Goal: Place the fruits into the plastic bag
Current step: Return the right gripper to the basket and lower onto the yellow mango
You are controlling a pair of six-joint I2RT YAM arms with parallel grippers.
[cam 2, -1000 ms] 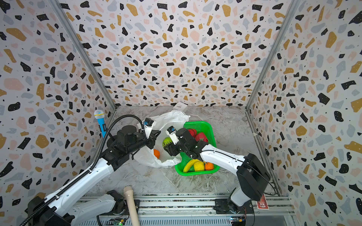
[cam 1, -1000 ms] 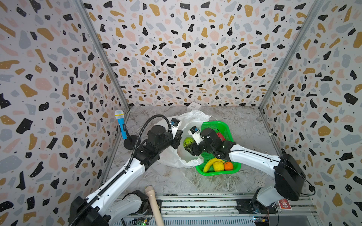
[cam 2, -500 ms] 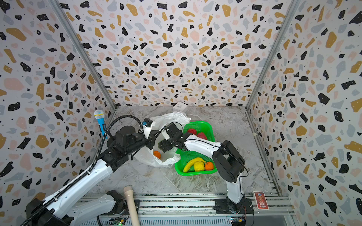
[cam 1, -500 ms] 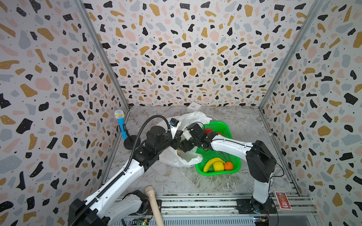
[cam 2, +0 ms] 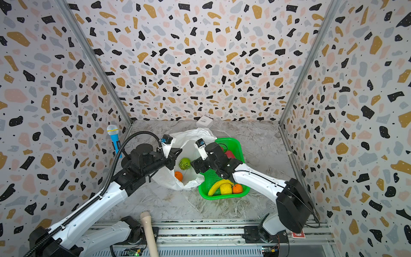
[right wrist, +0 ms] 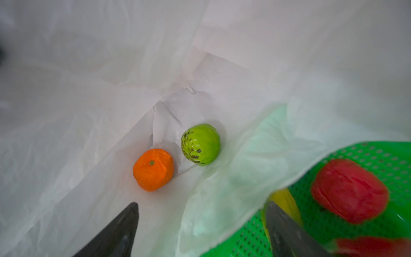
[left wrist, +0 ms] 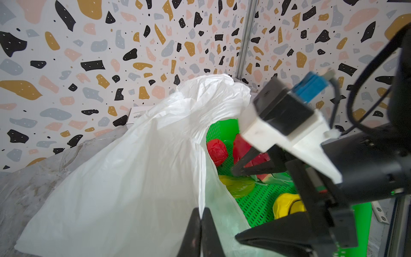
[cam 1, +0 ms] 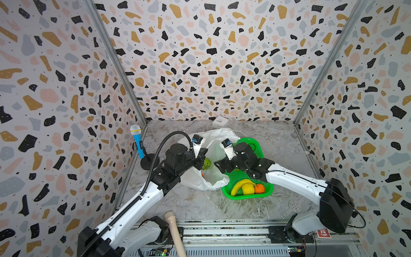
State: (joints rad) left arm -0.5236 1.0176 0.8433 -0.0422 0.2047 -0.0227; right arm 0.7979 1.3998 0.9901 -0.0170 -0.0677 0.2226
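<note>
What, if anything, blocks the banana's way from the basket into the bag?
Nothing visible. The left pincer holds the plastic bag open beside the green basket; the banana lies uncovered at its near end, with only the basket wall and bag lip between.

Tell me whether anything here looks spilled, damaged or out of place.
Nothing spilled or damaged. The green fruit and one orange lie inside the plastic bag; the rest sit in the green basket. Only oddity: the bag's edge drapes over the basket's rim.
</note>
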